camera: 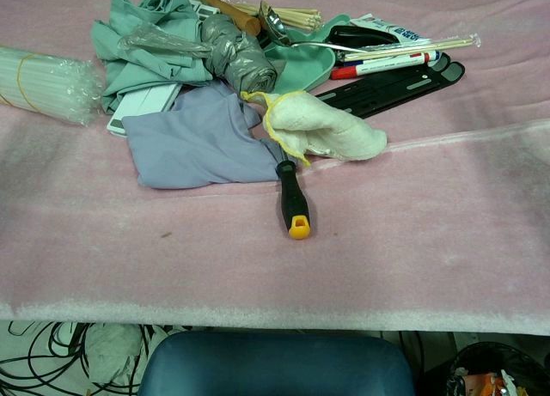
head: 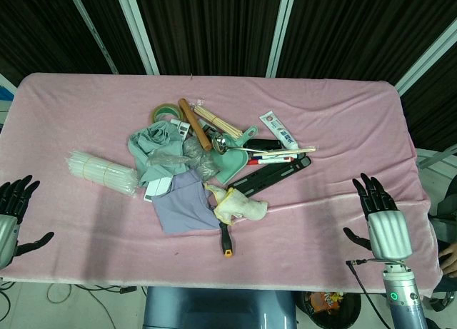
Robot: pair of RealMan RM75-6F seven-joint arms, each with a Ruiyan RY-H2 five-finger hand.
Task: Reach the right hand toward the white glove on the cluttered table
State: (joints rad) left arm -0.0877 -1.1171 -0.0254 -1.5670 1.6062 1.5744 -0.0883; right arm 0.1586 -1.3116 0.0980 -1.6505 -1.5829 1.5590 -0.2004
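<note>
Fingers [head: 370, 191] of the right hand [head: 383, 225] are spread and empty, pointing toward the far edge, palm down above the bench's near right corner. The left hand [head: 10, 213] mirrors it at the near left corner, its fingers likewise apart and holding nothing, thumb splayed inward. Neither hand shows in the chest view. The pink-covered bench [head: 335, 129] carries a pile of clutter around its middle. Nearest the front edge lies a black-handled tool with a yellow tip [camera: 292, 203]. Just beyond it rests the white glove [camera: 322, 125], yellow-trimmed at the cuff, lying on its side, touching a lavender cloth [camera: 193, 138] and well apart from the right hand. Farther back sit a black flat bar [camera: 391, 85], red and black markers [camera: 378, 67], a green cloth [camera: 142, 48] and a bundle of white straws [camera: 43, 82] toward the left edge.
</note>
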